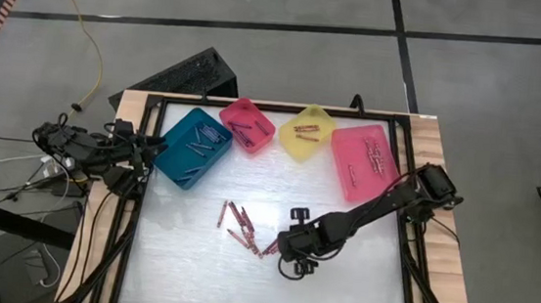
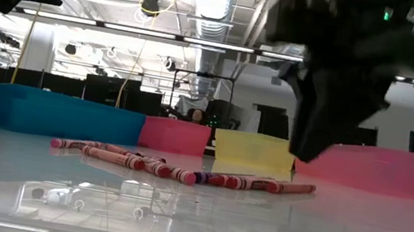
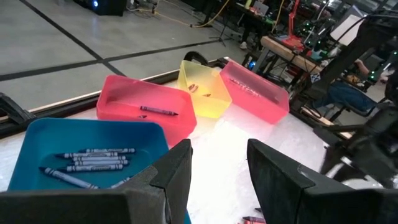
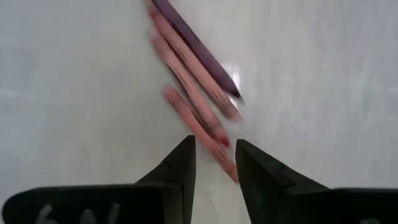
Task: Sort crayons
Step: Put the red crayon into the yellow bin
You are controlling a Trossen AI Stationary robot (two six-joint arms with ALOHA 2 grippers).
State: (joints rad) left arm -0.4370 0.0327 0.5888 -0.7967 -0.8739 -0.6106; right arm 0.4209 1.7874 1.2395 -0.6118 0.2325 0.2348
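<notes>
While my right gripper (image 4: 214, 163) hangs just above the loose crayons (image 1: 242, 226) on the white table (image 1: 181, 271), its jaws stand apart with nothing between them, and one pink crayon (image 4: 202, 134) runs into the gap between my fingertips. More crayons already lie in the teal bin (image 1: 192, 147), the small pink bin (image 1: 248, 125), the yellow bin (image 1: 307, 132) and the large pink bin (image 1: 366, 160). I judge these sticks light, stiff and brittle, with paper wraps that give fair grip, though they roll easily on this glossy surface. I would pinch one across its middle, away from its neighbours. My left gripper (image 3: 217, 180) waits open beside the teal bin, holding nothing.
</notes>
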